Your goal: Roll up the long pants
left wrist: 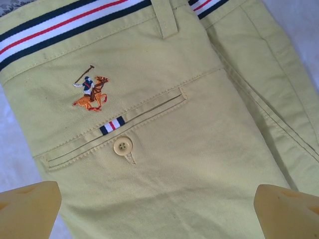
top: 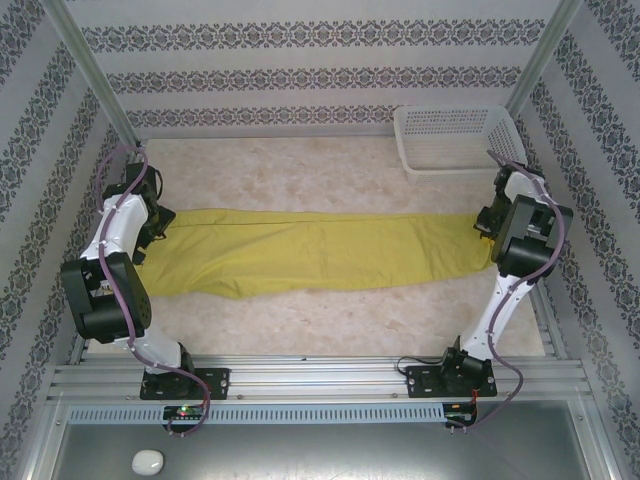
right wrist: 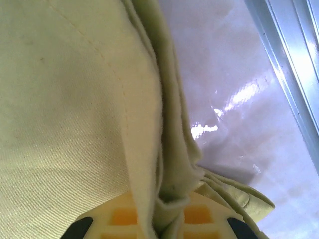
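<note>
Top external: marbled table (top: pixel 330 325) under long pants (top: pixel 320 250); floral-striped walls (top: pixel 320 60)

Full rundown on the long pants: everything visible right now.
The long pants are mustard yellow-green woven cloth, unrolled, lying flat as one long strip across the table, waist at the left. The waistband carries white, red and dark stripes. Below it sit an embroidered polo rider and a buttoned back pocket. The left end effector hangs open over the seat. The right end effector is shut on the bunched leg end.
</note>
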